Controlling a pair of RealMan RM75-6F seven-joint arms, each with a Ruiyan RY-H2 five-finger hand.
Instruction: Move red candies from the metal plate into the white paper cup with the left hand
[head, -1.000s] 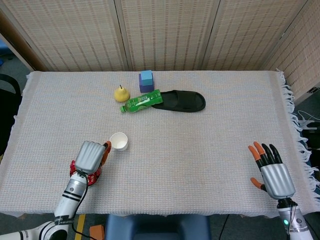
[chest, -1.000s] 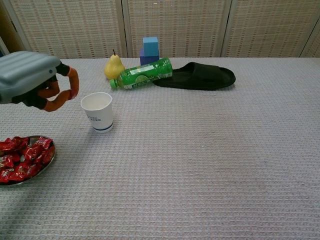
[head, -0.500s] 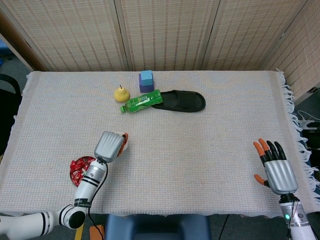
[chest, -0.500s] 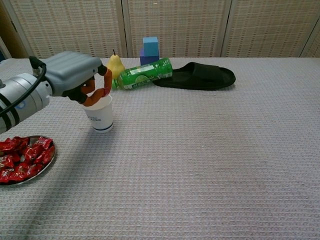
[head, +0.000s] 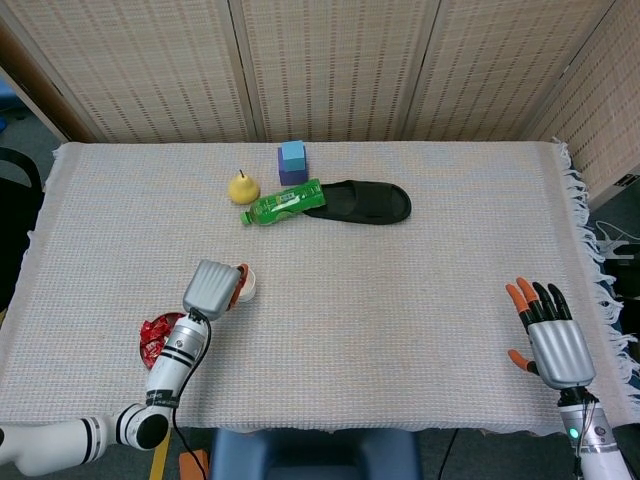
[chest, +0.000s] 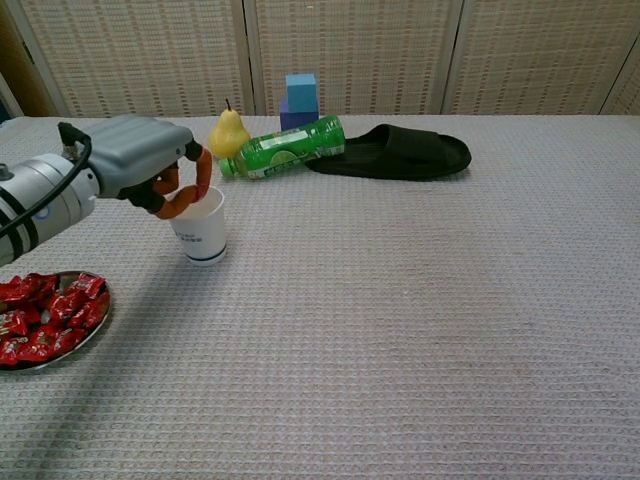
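The white paper cup (chest: 203, 232) stands upright on the woven cloth; in the head view only part of the cup (head: 246, 287) shows beside my left hand (head: 212, 288). That left hand (chest: 140, 160) hovers at the cup's left rim with its fingers curled, their orange tips over the mouth. I cannot make out a candy between them. The metal plate (chest: 97, 322) of red candies (chest: 40, 315) lies near the front left; from above, the candies (head: 155, 335) sit beside my left forearm. My right hand (head: 545, 338) hovers open at the front right, fingers spread.
At the back of the table lie a yellow pear (head: 243, 187), a green bottle (head: 283, 202) on its side, a black slipper (head: 365, 202) and a blue and purple block (head: 292, 160). The cloth's fringed edge runs down the right side.
My left hand travelled from above the plate to the cup, then drew slightly back to the left over its rim. The right hand shifted slightly.
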